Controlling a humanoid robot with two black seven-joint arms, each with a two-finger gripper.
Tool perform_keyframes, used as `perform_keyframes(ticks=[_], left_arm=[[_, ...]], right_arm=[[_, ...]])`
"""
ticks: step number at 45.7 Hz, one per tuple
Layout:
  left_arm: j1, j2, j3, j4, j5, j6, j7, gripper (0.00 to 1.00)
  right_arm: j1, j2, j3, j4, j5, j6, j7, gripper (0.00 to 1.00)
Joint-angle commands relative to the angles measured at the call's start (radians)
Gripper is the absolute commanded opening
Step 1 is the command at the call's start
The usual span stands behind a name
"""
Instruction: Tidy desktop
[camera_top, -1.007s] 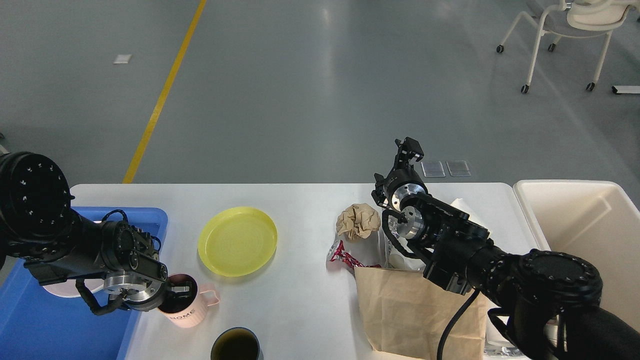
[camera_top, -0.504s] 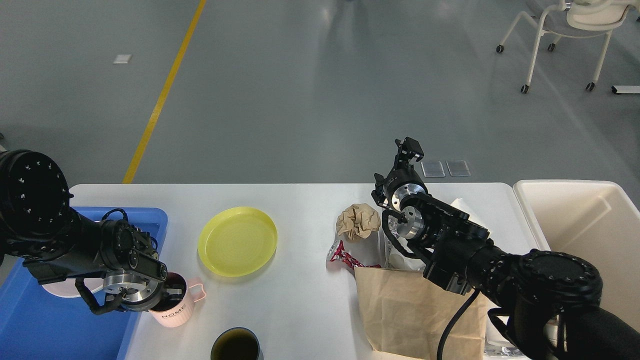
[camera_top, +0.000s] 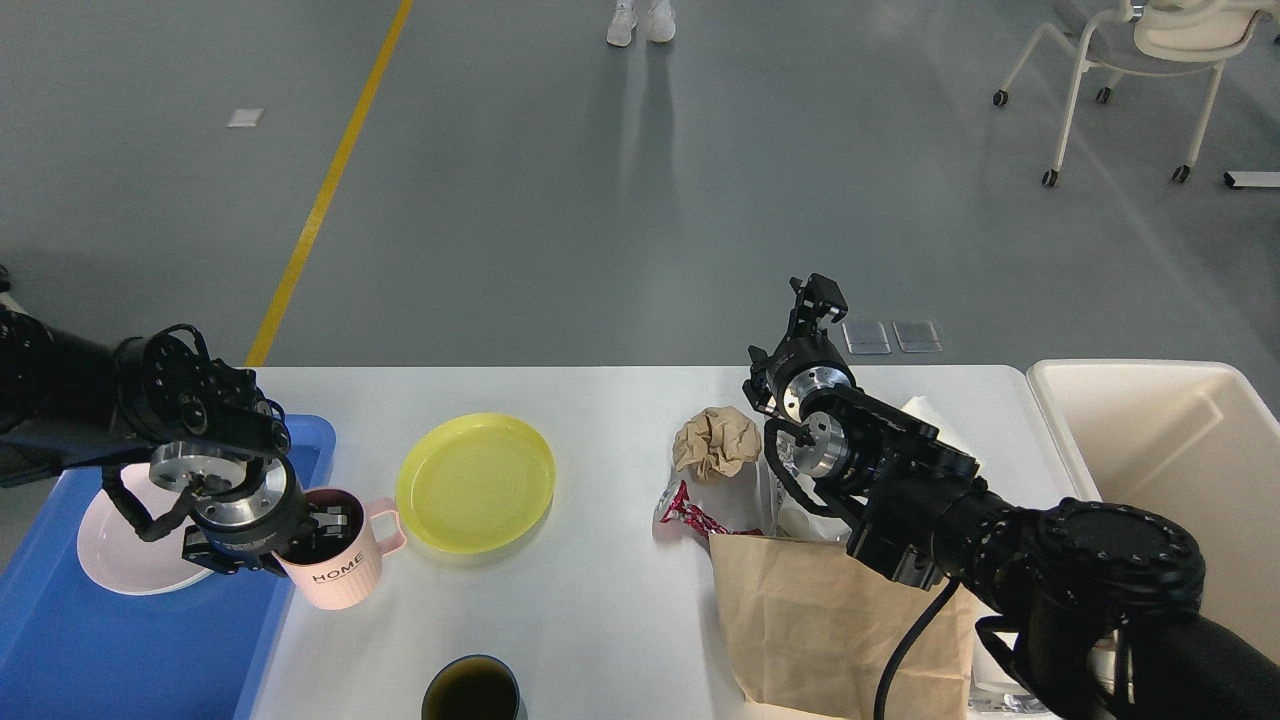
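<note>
The white desktop (camera_top: 600, 600) holds a yellow plate (camera_top: 475, 482), a crumpled brown paper ball (camera_top: 715, 440), a red wrapper (camera_top: 685, 517), a brown paper bag (camera_top: 830, 620) and a dark cup (camera_top: 472, 690) at the front edge. My left gripper (camera_top: 322, 527) is shut on the rim of a pink mug marked HOME (camera_top: 338, 562), held upright beside the blue tray's right edge. My right gripper (camera_top: 818, 296) is raised over the table's far edge, behind the paper ball; its fingers show too small to tell apart.
A blue tray (camera_top: 100, 650) at the left holds a white plate (camera_top: 120, 550). A cream bin (camera_top: 1170, 450) stands at the right end. White paper lies under my right arm. A chair (camera_top: 1140, 50) and a person's shoes (camera_top: 635, 22) are far off on the floor.
My left arm has swung and carried the pink mug up and slightly left, away from the front edge. The right arm has not moved. A person's shoes came into view.
</note>
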Motion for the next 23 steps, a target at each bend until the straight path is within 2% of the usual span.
perform_keyframes(ticks=[1,8,12,13,18,23], left_arm=[[-0.166,0.08,0.015,-0.043,-0.002,-0.167,0.001,0.0],[-0.39,0.14,0.086,-0.055,-0.002,-0.402,0.001,0.0],[-0.52,0.143,0.139,-0.072,-0.002,-0.504,0.0,0.0],[-0.609,0.148,0.179,-0.087,-0.002,-0.547,0.0,0.0],[-0.757,0.163,0.236,-0.1,-0.002,-0.553,-0.002,0.0],[-0.821,0.191,0.262,-0.1,0.001,-0.553,0.0,0.0]], right_arm=[[0.0,0.0,0.0,0.0,0.0,0.0,0.0,1.0],[0.001,0.0,0.0,0.0,0.0,0.0,0.0,1.0],[0.0,0.0,0.0,0.0,0.0,0.0,0.0,1.0],[0.0,0.0,0.0,0.0,0.0,0.0,0.0,1.0],[0.0,0.0,0.0,0.0,0.0,0.0,0.0,1.0],[0.0,0.0,0.0,0.0,0.0,0.0,0.0,1.0]])
